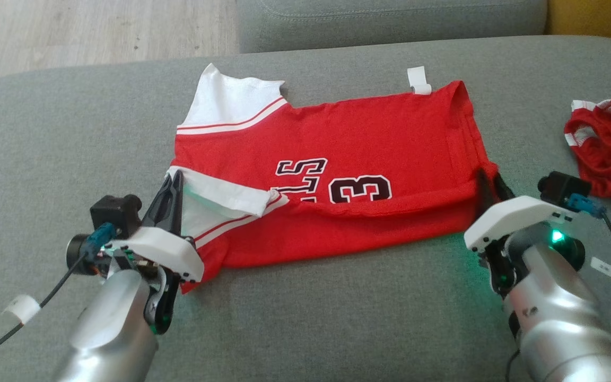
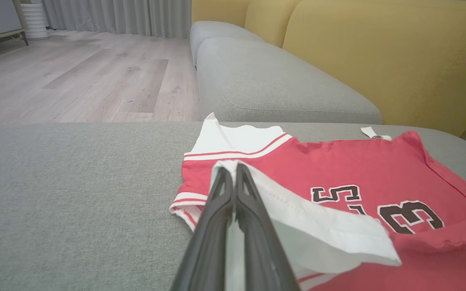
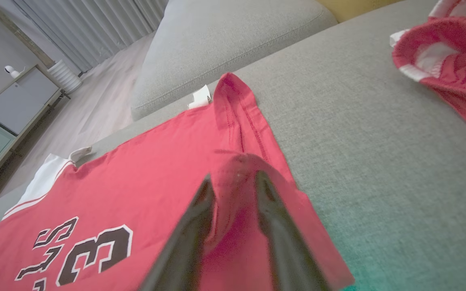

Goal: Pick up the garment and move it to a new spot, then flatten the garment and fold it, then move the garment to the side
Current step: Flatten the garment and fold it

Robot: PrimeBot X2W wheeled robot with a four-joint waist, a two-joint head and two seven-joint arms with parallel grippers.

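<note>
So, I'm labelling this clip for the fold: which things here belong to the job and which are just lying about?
In the job: red jersey; left gripper and right gripper, both shut on it; grey cushion it lies on.
Lying about: crumpled red garment at the right; yellow sofa back.

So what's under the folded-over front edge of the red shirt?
More of the shirt: black lettering and a 3 run under the fold, their lower parts covered. Beneath all lies the grey cushion.
</note>
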